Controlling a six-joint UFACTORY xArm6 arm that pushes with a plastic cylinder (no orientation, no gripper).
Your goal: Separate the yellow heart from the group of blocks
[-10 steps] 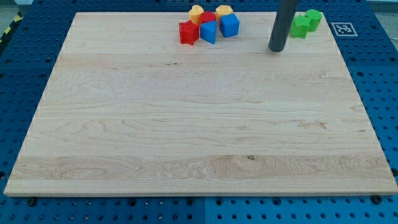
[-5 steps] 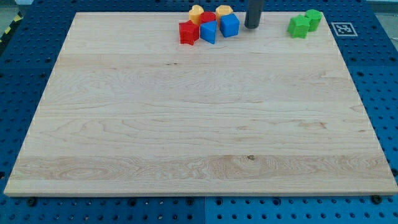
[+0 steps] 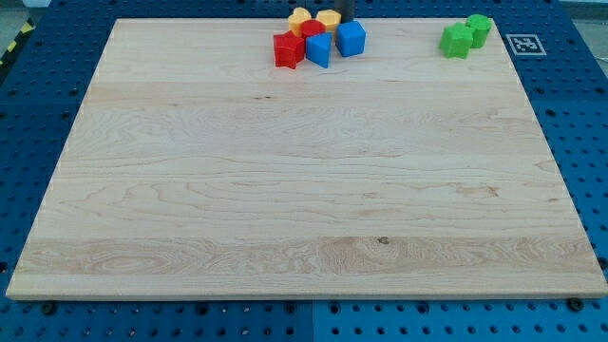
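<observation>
Yellow heart [image 3: 299,17] sits at the view's top edge of the bench [image 3: 285,190], at the left of the block cluster.

My tip [image 3: 346,21] shows only as a dark stub at the top edge, just right of a second yellow block [image 3: 328,18] and above the blue cube [image 3: 351,38]. A red block [image 3: 313,28] sits between the yellows; a red block [image 3: 288,49] and blue block [image 3: 318,49] lie below. Two green blocks [image 3: 465,35] stand well apart, right. A black-and-white square marker [image 3: 525,44] lies off the bench; I read no text. No fingers here.
</observation>
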